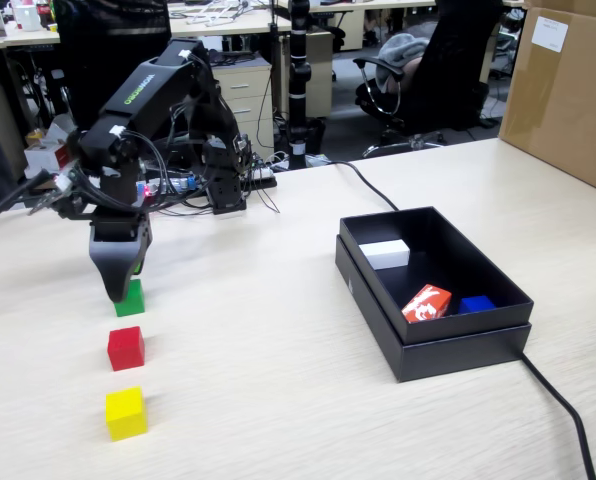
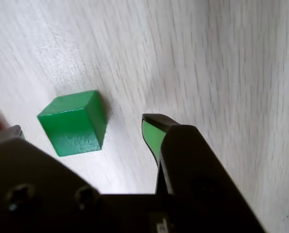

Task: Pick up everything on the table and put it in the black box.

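gripper: my gripper (image 2: pixel 84 128) hangs nose-down just over the table (image 1: pixel 278 400). In the wrist view the jaws stand spread, nothing pinched. One tip with a green pad shows right of the cube; the other tip barely peeks in at the left edge.
green cube: the green cube (image 2: pixel 74 123) sits flat on the table in the gap between my jaws, nearer the left one, touching neither as far as I can see. In the fixed view it (image 1: pixel 130 299) is directly under my tip, partly covered by it.
handling: I judge it light, rigid, flat-faced and smooth with a painted look, so maybe a bit slick. It sits turned against my jaw line; I'd take it across two opposite side faces, low and centred, or it could twist out.
red cube: the red cube (image 1: pixel 126 347) is next in the row, just beyond the green one toward the fixed camera. The wrist view gives only a red sliver at the left edge.
yellow cube: the yellow cube (image 1: pixel 126 412) is last in the row, farthest from me. Not in the wrist view.
black box: the black box (image 1: pixel 433 295) is well off to my side, on the right in the fixed view. It already holds a white block (image 1: pixel 385 253), a red-and-white packet (image 1: pixel 426 303) and something blue I can't identify.
hidden: my left jaw is mostly cut off. The green cube's far faces are unseen. Exact tip height above the table is not clear.
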Controlling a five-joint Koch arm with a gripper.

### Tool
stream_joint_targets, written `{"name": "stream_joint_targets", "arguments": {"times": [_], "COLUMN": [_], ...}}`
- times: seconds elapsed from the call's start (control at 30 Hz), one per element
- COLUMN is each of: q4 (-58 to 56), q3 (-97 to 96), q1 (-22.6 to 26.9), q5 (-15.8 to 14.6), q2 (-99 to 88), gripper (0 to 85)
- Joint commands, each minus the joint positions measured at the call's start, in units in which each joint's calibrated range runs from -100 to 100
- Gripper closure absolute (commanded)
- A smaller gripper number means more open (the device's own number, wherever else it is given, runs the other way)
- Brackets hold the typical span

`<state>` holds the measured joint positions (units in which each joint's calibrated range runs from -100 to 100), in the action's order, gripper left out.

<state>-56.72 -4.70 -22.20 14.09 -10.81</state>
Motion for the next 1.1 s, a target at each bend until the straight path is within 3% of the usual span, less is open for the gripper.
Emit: {"name": "stream_joint_targets", "arguments": {"times": [0.0, 0.23, 0.33, 0.43, 0.53, 0.63, 0.83, 1.07], "q4": [1.2, 3.7, 3.7, 3.7, 4.1, 6.1, 4.8, -11.1], "q3": [5.5, 6.4, 6.0, 6.1, 6.5, 6.5, 5.3, 5.2], "q1": [0.0, 0.4, 0.5, 0.5, 0.5, 0.5, 0.7, 6.1], "q5": [-0.1, 0.0, 0.0, 0.0, -0.3, -0.5, -0.7, -4.0], "q2": [0.7, 3.6, 4.2, 5.2, 5.7, 5.7, 2.3, -19.9], "gripper": [37.8, 37.9, 41.8, 51.1, 70.6, 84.7, 84.7, 84.7]}}
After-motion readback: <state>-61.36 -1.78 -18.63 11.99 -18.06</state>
